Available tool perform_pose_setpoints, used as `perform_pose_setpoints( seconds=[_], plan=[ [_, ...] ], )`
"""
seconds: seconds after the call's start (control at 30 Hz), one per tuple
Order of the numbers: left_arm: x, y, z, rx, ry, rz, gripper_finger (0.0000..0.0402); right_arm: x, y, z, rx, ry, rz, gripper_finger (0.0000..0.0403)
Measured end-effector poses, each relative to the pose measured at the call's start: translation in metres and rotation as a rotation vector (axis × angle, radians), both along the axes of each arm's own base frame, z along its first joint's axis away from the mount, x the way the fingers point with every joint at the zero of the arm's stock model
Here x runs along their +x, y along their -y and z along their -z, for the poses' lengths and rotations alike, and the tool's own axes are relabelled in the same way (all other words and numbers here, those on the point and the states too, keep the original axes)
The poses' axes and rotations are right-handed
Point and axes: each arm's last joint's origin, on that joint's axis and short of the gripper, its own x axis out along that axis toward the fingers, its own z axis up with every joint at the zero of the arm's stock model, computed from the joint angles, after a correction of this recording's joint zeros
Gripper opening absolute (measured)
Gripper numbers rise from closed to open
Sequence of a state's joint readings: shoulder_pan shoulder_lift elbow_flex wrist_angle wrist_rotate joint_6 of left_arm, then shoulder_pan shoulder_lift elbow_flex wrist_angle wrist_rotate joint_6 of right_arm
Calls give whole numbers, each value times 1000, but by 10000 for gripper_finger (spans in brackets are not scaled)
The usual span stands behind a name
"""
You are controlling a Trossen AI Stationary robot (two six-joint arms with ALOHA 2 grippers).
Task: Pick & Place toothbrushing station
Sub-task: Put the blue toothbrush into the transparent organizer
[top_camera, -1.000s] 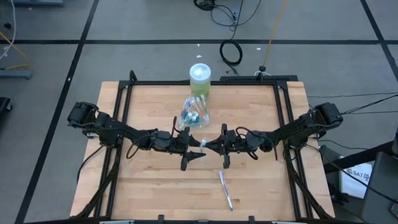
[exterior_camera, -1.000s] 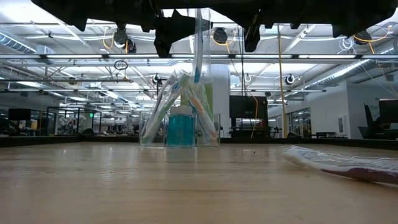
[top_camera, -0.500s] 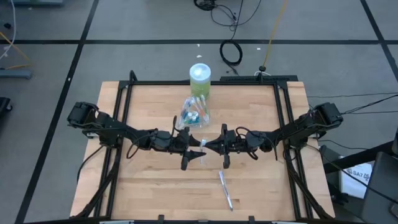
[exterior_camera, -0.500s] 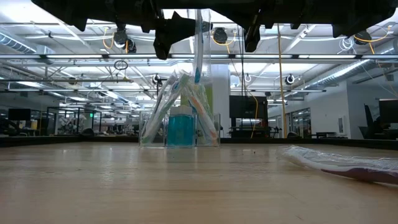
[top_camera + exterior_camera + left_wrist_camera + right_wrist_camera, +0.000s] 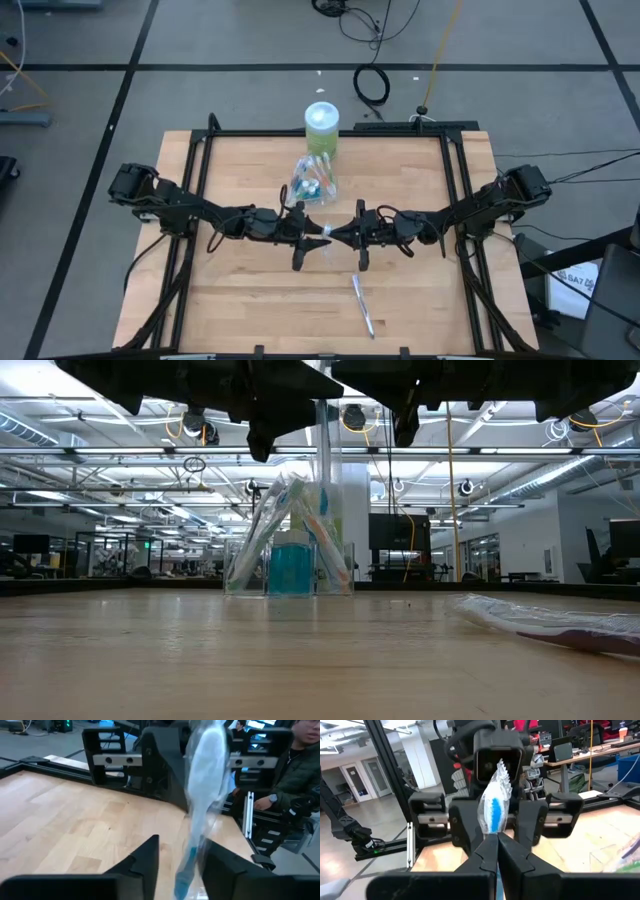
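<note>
Handover under way: left gripper (image 5: 177,862) has narrowed around wrapped toothbrush (image 5: 494,810), not yet clamped; right gripper (image 5: 497,851) remains clenched on it.

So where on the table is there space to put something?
Bare wood lies along the table near-left, and left of the clear cup. The middle is crowded: left gripper and right gripper meet there, a wrapped toothbrush nearby.
</note>
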State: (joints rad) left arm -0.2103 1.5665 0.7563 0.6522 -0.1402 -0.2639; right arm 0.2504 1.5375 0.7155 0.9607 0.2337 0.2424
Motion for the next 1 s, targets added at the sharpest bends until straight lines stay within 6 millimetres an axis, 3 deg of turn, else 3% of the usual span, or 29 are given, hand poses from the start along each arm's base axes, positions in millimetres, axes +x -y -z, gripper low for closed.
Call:
perform_pose_setpoints(
  seconds=[0.23, 0.47, 0.77, 1.0],
  plan=[
    [0, 0, 0, 0, 1, 0, 63, 0, 0, 3, -1, -35, 0, 7],
    [0, 0, 3, 14, -28, 1, 14, 0, 0, 9, -14, -86, 5, 59],
    [-6, -2, 0, 39, -69, -24, 30, -5, 0, -1, -9, -64, -2, 135],
    [-34, -17, -21, 179, -182, -297, 10, -15, -2, -5, -35, -161, -18, 144]
  ],
)
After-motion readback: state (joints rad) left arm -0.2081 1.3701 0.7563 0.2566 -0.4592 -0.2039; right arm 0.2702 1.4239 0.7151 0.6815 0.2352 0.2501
